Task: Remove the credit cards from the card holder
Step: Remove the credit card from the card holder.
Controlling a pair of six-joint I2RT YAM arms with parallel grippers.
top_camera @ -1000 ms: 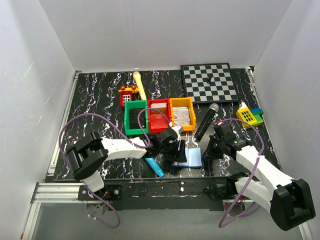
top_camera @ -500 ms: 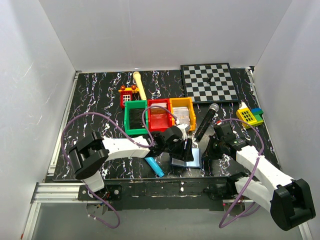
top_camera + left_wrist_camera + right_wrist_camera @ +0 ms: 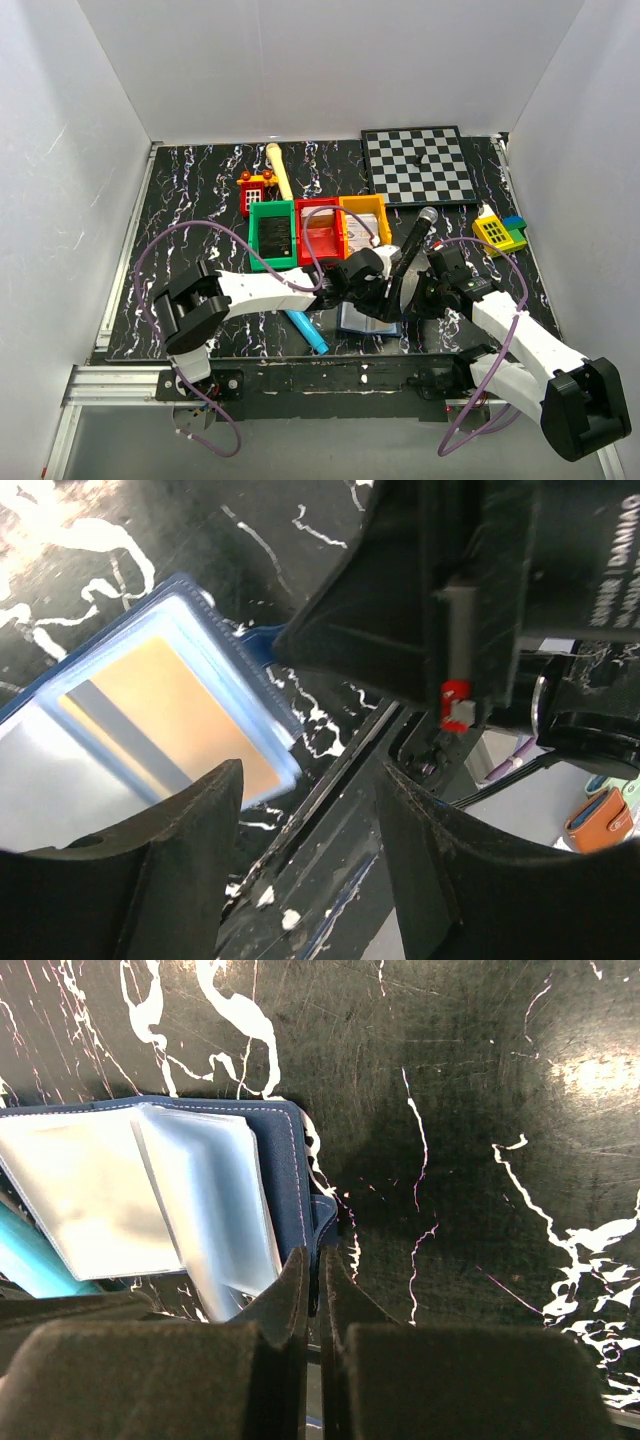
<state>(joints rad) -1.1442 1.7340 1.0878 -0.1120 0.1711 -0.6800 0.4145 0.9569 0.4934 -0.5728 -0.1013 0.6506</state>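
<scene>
Overhead, the card holder [image 3: 362, 320] lies open on the black marbled table [image 3: 200, 180] at lower centre of the frame, below the row formed by the green bin [image 3: 272, 215], red bin [image 3: 320, 210] and orange bin [image 3: 362, 208]. Both arms converge on it. The left gripper [image 3: 388, 292] hangs at its upper right edge and the right gripper [image 3: 422, 300] sits just to its right.

Left wrist view: the holder fills the upper left, with an orange card [image 3: 170, 715] visible under a clear sleeve. The left gripper [image 3: 310, 790] is partly open. Its two dark fingers [image 3: 160, 880] stand apart at the bottom of the frame and clasp nothing, and the holder's corner lies just beside the left-hand finger.

Right wrist view: the right gripper [image 3: 315, 1260] is pinched closed on the navy edge of the card holder [image 3: 285, 1160] at lower centre. The holder's clear sleeves [image 3: 150, 1190] fan out toward the left of the frame.

Other items in the overhead view: a cyan toy [image 3: 306, 332] lies just left of the holder. A black microphone [image 3: 414, 240] lies diagonally above the grippers, and a chessboard [image 3: 418, 165] occupies the upper right.
</scene>
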